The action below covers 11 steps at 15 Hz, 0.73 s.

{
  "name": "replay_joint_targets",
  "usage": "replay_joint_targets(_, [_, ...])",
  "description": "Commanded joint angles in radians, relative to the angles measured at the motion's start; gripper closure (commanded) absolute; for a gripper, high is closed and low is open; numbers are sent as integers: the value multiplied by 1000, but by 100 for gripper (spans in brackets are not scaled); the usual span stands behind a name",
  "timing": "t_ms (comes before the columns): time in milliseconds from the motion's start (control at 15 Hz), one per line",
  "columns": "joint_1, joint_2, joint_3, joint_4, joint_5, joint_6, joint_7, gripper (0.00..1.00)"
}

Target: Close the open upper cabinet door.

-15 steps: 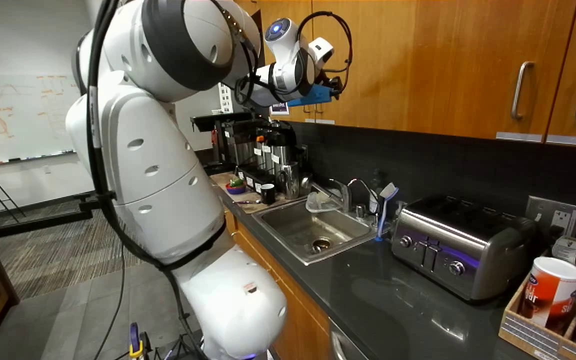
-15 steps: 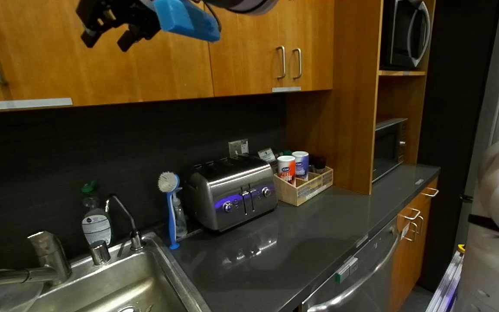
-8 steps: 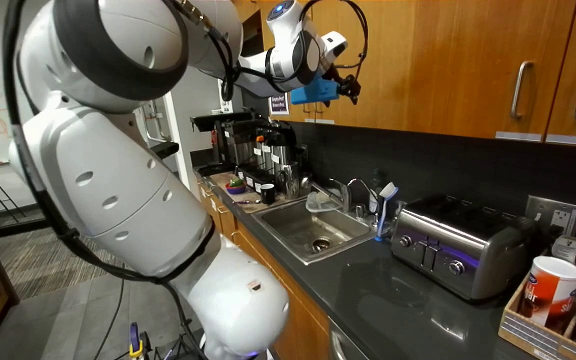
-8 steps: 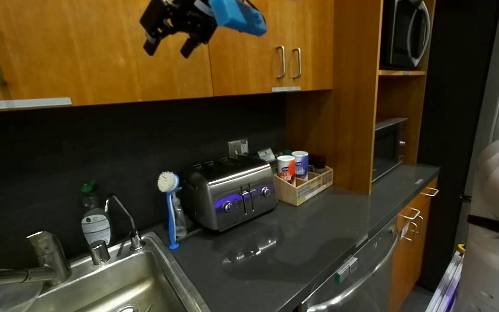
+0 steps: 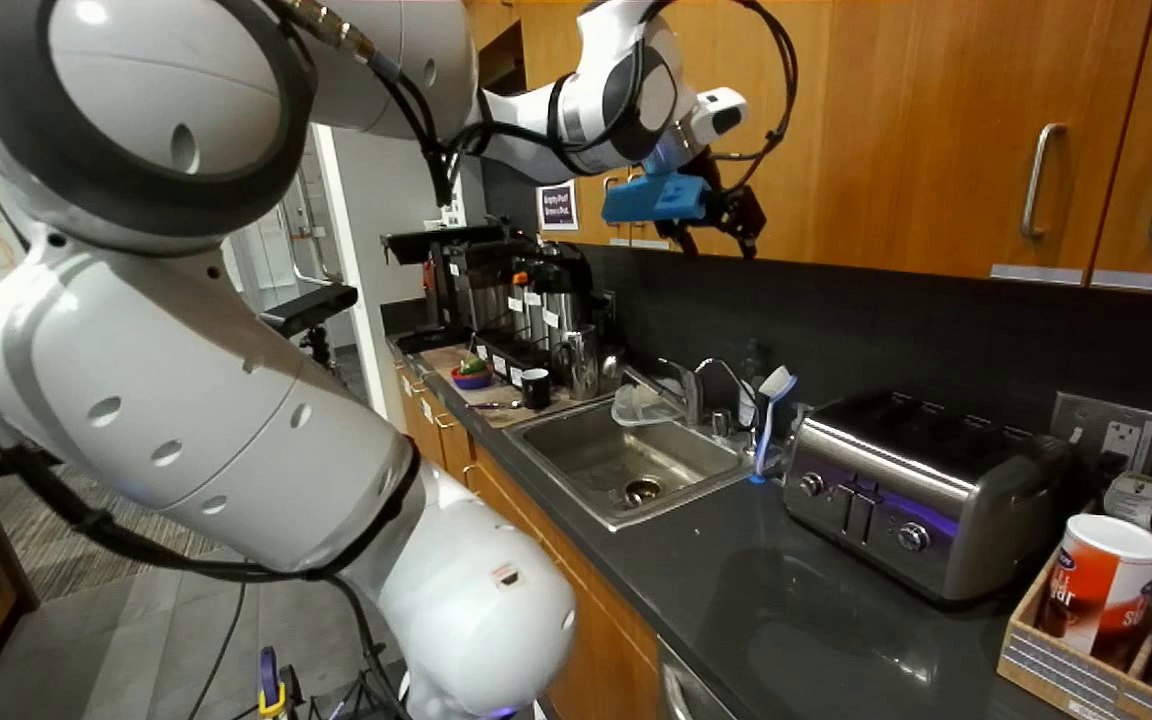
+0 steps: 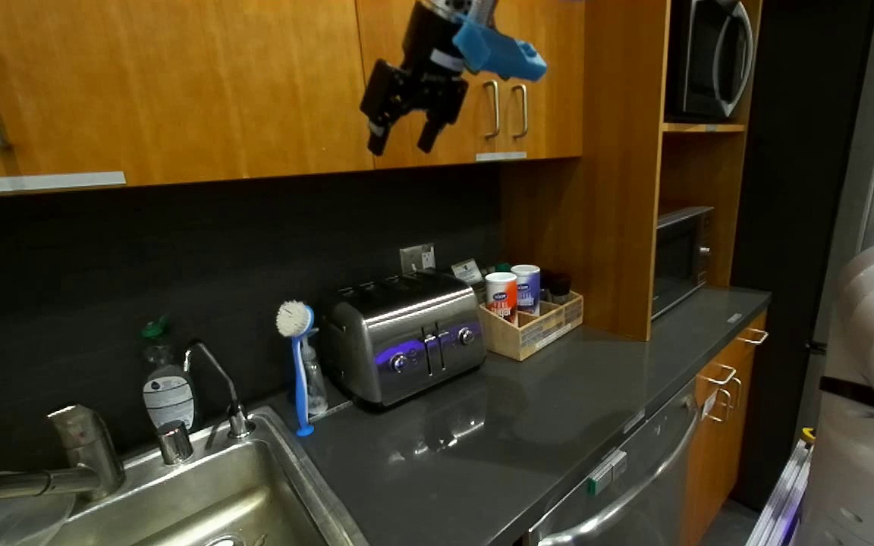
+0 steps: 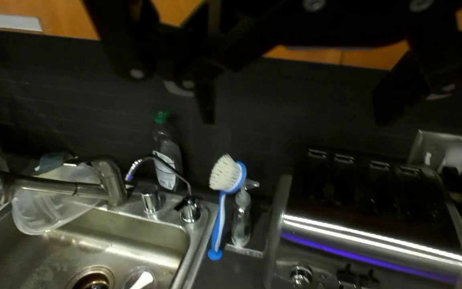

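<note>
While the jaws hang spread apart, upper cabinet doors [image 6: 255, 91] behind, toaster [image 6: 407, 337] below.

In an exterior view, the camera is standing close to the white arm [image 5: 206, 400], which is filling the side from seven to twelve o'clock, and is looking slightly down along the counter [image 5: 786, 640] toward steel urns [image 5: 561, 310]. In an exterior view with a microwave [image 6: 714, 64] at two, the camera is standing near the sink [image 6: 202, 485] at eight and is slanting the opposite way (the arm is entering at three and twelve). Both are sharing the sink, the toaster [image 6: 414, 334] and upper cabinets [image 6: 217, 91]. The wrist view is tilting down toward the backsplash [image 7: 295, 104], fingers [image 7: 401, 88] hanging between eleven and two; there the toaster, at four, is appearing largest.
</note>
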State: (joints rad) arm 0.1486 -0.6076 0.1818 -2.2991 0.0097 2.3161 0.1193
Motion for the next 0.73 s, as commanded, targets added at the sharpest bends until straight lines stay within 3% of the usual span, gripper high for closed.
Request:
replay_joint_targets(0, [-42,-27,-83,-49,44,-86,11,0])
replay_joint_targets(533, [-176,-4,-267,-86,101,-106,-38,0])
replay_joint_targets(667, [-176,0,-246,-88,98,-98,-33,0])
